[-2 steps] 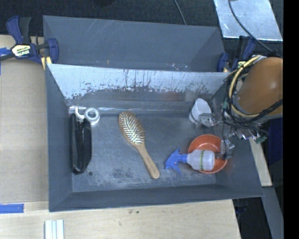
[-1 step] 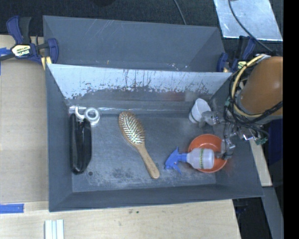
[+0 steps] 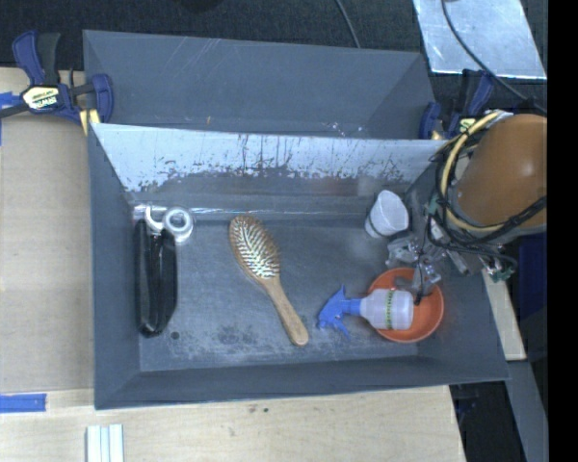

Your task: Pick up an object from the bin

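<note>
My gripper [image 3: 420, 269] hangs at the bin's right side, just above the back rim of an orange bowl [image 3: 416, 323]. A small white spray bottle with a blue trigger [image 3: 366, 310] lies on its side, its body resting in the bowl and its trigger pointing left onto the bin floor. Just behind and left of the gripper, a white cup [image 3: 388, 214] sits against the back wall. Nothing is visibly held by the gripper.
A wooden hairbrush [image 3: 263, 272] lies diagonally in the middle of the bin. A long black tool with silver rings at its far end [image 3: 157, 270] lies along the left wall. The arm's orange cover and cables hang over the right rim.
</note>
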`<action>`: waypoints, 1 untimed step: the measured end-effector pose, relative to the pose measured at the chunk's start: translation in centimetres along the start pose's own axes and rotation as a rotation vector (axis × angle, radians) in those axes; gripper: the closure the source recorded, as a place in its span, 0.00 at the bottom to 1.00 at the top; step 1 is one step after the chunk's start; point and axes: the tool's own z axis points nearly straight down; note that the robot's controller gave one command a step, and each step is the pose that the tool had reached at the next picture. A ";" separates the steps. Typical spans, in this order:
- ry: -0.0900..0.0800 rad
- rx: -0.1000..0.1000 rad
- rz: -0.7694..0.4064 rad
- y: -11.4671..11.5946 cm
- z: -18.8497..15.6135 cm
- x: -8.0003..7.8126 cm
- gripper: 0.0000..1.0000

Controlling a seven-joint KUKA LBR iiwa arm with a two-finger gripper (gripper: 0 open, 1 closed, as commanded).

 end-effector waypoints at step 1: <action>0.000 0.000 0.000 0.0 0.0 0.0 1.00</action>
